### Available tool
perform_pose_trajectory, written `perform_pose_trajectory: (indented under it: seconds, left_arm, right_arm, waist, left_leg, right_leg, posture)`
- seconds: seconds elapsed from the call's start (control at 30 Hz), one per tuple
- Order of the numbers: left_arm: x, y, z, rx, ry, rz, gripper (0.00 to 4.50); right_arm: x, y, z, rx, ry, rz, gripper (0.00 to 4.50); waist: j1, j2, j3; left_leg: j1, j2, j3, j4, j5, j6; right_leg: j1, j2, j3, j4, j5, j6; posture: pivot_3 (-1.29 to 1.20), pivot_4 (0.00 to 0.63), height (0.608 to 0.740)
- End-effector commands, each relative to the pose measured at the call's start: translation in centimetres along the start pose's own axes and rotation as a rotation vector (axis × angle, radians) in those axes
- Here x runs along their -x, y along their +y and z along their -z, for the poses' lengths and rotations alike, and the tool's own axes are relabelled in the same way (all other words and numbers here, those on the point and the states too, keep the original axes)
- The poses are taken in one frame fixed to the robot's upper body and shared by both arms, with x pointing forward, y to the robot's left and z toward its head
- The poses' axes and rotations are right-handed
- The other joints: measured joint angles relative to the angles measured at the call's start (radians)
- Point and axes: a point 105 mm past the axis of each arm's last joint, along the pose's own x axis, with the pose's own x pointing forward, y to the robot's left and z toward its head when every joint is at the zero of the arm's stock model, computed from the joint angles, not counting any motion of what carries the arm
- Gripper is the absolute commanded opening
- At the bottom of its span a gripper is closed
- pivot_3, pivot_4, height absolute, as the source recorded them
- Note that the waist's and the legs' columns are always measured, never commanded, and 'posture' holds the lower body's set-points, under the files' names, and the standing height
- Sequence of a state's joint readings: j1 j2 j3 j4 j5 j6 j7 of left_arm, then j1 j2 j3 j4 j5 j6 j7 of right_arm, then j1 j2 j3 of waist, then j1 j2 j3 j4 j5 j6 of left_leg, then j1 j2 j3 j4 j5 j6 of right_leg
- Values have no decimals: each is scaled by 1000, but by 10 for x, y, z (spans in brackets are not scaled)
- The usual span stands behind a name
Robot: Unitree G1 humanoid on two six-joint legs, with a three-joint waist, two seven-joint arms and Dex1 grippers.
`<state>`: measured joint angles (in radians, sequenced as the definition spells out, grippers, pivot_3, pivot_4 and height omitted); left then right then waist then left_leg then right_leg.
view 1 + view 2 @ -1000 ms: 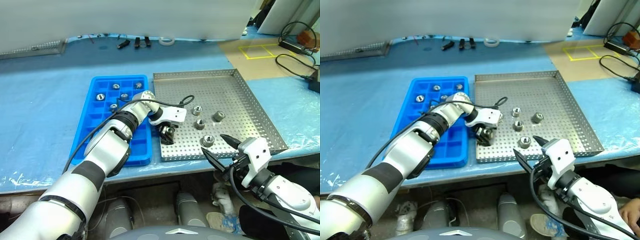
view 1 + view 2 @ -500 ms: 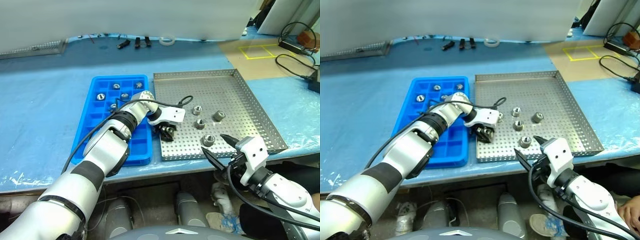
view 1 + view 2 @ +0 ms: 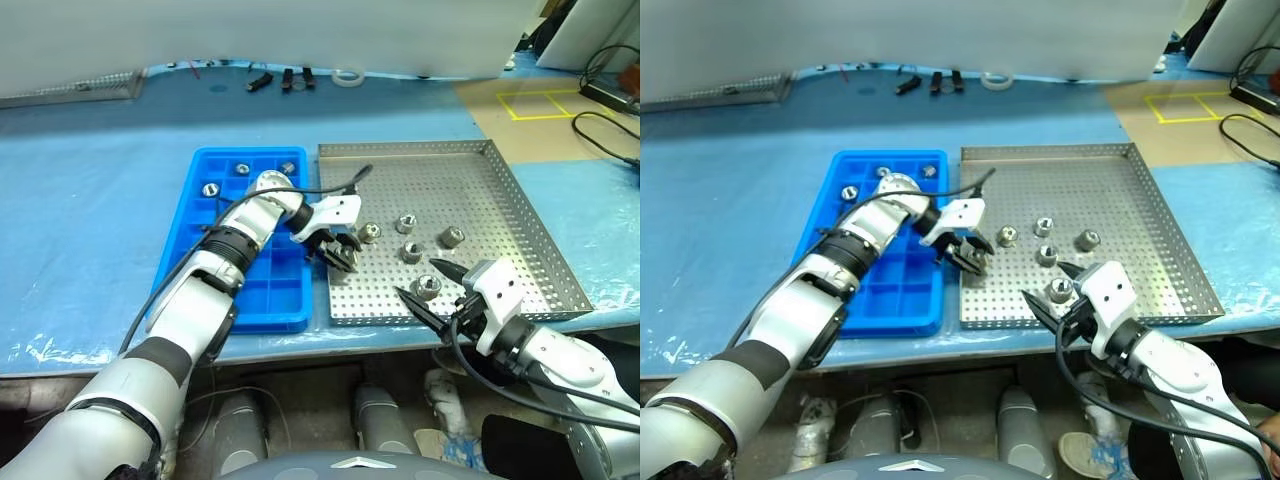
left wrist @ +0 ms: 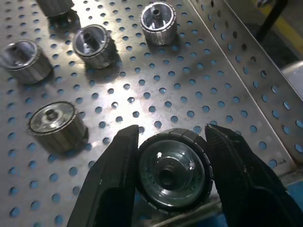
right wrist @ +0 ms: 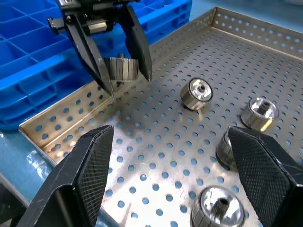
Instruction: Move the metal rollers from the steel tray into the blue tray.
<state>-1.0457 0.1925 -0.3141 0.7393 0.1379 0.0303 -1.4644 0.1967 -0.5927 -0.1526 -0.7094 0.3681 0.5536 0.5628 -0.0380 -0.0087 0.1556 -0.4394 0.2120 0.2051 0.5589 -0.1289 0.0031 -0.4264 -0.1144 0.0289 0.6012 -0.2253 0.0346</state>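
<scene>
The left gripper is clamped on one small grey metal roller, held just above the holed silver steel tray. It should be kept level, carried over the rim, and lowered into an empty square of the bright blue plastic tray. The right gripper is held open near the five rollers left in the tray.

counter: covered with a blue sheet
blue tray: lies on the sheet, long side just beside the steel tray
steel tray: to its right
far edge: small dark tools, white ring
</scene>
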Motion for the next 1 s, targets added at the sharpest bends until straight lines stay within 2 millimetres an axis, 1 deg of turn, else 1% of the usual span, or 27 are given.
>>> perform_pose_trajectory:
  seconds: [0.03, 0.2, 0.27, 0.3, 0.4, 0.43, 0.53, 0.63, 0.67, 0.8, 0.87, 0.93, 1.0]
  left_arm:
    - [19, 6, -13, -8, -55, -120, 1871]
    - [48, 1, -4, 45, -71, -292, 1871]
    - [60, 4, 1, 69, -67, -406, 1871]
    - [67, 6, 3, 82, -73, -460, 1871]
    - [86, 9, 3, 131, -99, -601, 1871]
    - [94, 8, 5, 149, -104, -648, 1871]
    - [105, 1, 11, 196, -110, -740, 1871]
    - [118, -2, 29, 259, -83, -871, 1871]
    - [122, -5, 35, 287, -76, -907, 1871]
    - [135, -15, 55, 365, -41, -1012, 1871]
    - [142, -16, 70, 411, -21, -1090, 1871]
    - [149, -13, 80, 435, -11, -1174, 1871]
    - [144, -12, 81, 461, -36, -1180, 1871]
  right_arm:
    - [-8, -2, -14, 37, -47, -67, 4095]
    - [-30, -5, -31, 82, -106, -158, 4095]
    - [-42, -6, -38, 108, -138, -186, 4095]
    - [-48, -6, -43, 114, -156, -200, 4095]
    - [-62, -3, -51, 128, -196, -257, 4095]
    - [-70, -2, -56, 136, -219, -269, 4095]
    - [-88, 1, -69, 142, -276, -291, 4095]
    - [-102, 9, -75, 152, -298, -343, 4095]
    - [-106, 11, -77, 159, -304, -359, 4095]
    - [-116, 15, -84, 166, -332, -395, 4095]
    - [-122, 15, -86, 170, -345, -387, 4095]
    - [-128, 15, -86, 167, -353, -377, 4095]
    - [-130, 16, -87, 167, -357, -378, 4095]
  waist:
    - [14, 0, 0]
    - [51, 1, 1]
    - [66, 1, 1]
    - [77, 1, 1]
    - [106, 2, 1]
    - [116, 2, 1]
    - [137, 2, 1]
    - [149, 2, 1]
    - [160, 2, 2]
    - [178, 2, 2]
    - [190, 2, 2]
    - [197, 2, 2]
    - [204, 1, 2]
  left_leg:
    - [1, 0, 0, 0, 0, 0]
    - [2, 1, 0, 1, 0, -1]
    - [2, 2, 0, 1, 1, -1]
    - [2, 2, 0, 1, 1, -2]
    - [1, 3, 0, 1, 2, -4]
    - [1, 3, 0, 0, 3, -4]
    - [1, 3, 0, 0, 3, -5]
    - [0, 3, -1, 0, 3, -5]
    - [-1, 3, -1, 0, 4, -6]
    - [-2, 4, -3, 0, 4, -7]
    - [-3, 4, -3, 0, 5, -7]
    - [-3, 4, -4, 0, 5, -8]
    - [-3, 4, -6, 0, 5, -8]
  right_leg:
    - [1, 0, 0, 0, 0, 0]
    - [1, 0, -1, 3, 0, 0]
    - [1, 1, -1, 3, 0, 0]
    - [1, 1, -1, 4, 0, 0]
    - [1, 2, -3, 5, 0, 0]
    - [1, 2, -3, 5, 0, -1]
    - [1, 2, -4, 5, 0, -1]
    - [1, 2, -5, 6, 0, -1]
    - [1, 2, -6, 6, -1, -2]
    - [1, 3, -9, 6, -1, -2]
    - [1, 3, -10, 6, -1, -2]
    - [1, 3, -11, 7, -1, -2]
    - [1, 3, -12, 7, -1, -2]
  posture:
    - [-269, 150, 740]
    - [-122, 150, 740]
    - [-40, 150, 740]
    - [-40, 150, 740]
    - [72, 150, 740]
    - [90, 150, 740]
    - [178, 150, 740]
    - [236, 150, 740]
    - [254, 150, 740]
    - [289, 150, 740]
    - [304, 150, 740]
    - [317, 150, 740]
    - [320, 150, 740]
